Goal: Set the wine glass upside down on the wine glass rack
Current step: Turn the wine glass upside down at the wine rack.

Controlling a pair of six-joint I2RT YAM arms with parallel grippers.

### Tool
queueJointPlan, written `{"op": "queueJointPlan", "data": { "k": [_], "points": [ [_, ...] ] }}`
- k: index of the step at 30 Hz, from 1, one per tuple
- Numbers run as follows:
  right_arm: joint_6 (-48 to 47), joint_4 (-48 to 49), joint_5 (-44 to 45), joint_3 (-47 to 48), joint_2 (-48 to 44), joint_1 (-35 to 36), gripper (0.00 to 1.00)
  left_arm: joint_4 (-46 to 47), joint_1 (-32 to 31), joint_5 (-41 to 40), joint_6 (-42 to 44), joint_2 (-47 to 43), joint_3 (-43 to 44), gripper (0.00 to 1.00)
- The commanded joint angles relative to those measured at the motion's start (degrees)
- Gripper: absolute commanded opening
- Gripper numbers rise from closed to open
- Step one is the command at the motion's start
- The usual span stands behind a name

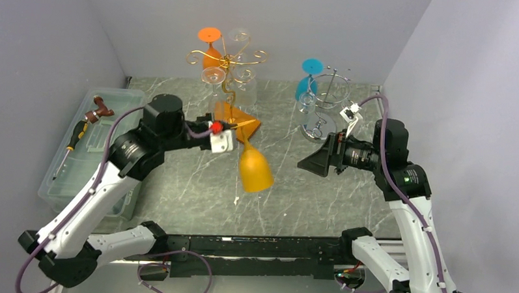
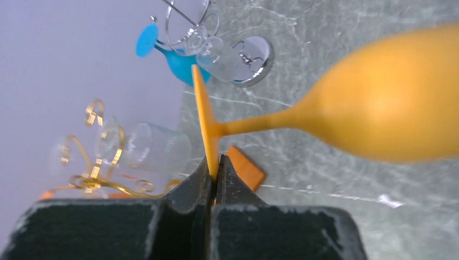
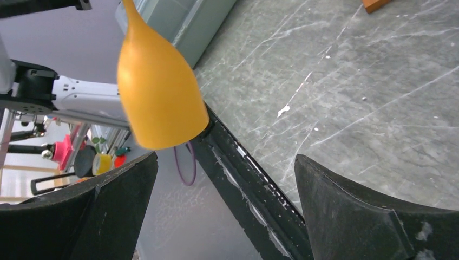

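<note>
My left gripper [image 1: 235, 128] is shut on the rim of the yellow wine glass's foot [image 2: 204, 116]. The glass [image 1: 255, 171] hangs tilted above the table's middle, its bowl [image 2: 389, 103] pointing down and toward the near edge. My right gripper [image 1: 306, 164] stands wide open just right of the bowl, touching nothing. In the right wrist view the bowl [image 3: 159, 92] sits beyond and above the left finger [image 3: 116, 211]. The gold wine glass rack [image 1: 228, 61] at the back holds an orange glass and clear glasses upside down.
A silver rack [image 1: 323, 103] at the back right carries a blue glass [image 1: 307, 83] and a clear one. The gold rack's orange base [image 1: 245, 122] lies under the held glass's stem. A clear bin [image 1: 81, 147] with tools stands at the left. The black rail [image 3: 243, 173] runs along the table's near edge.
</note>
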Motion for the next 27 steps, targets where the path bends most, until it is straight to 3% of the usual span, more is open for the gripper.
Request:
{"op": "queueJointPlan", "data": {
  "k": [1, 4, 8, 11, 14, 18, 24, 27],
  "points": [
    [-1.1, 1.3, -5.0, 2.3, 0.4, 0.1, 1.0, 5.4, -0.9, -0.6, 20.3, -4.8, -4.7, 0.0],
    [7.6, 11.1, -6.2, 1.0, 1.2, 0.2, 1.0, 7.4, -1.8, 1.0, 30.0, -8.3, -9.1, 0.0],
    [31.8, 39.7, -6.8, -8.0, 3.4, 0.4, 1.0, 11.9, -3.2, 4.6, 48.4, -13.8, -17.5, 0.0],
    [39.4, 49.9, -4.5, -9.6, 7.8, 2.8, 0.99, 14.4, -3.4, 7.3, 61.0, -16.9, -23.6, 0.0],
    [37.7, 49.0, -0.8, -5.3, 11.8, 9.5, 0.98, 14.3, -3.4, 8.8, 70.3, -18.6, -27.0, 0.0],
    [35.2, 45.8, 2.1, -1.8, 16.8, 17.1, 0.9, 16.7, -3.5, 9.6, 76.4, -19.6, -30.2, 0.0],
    [37.3, 50.3, 2.7, -2.9, 20.2, 20.7, 0.7, 19.1, -3.5, 8.9, 78.7, -19.6, -31.6, 0.0],
    [37.0, 50.0, 3.1, -3.0, 20.8, 21.6, 0.67, 20.4, -3.5, 8.7, 78.5, -19.4, -31.9, 0.0]
  ]
}}
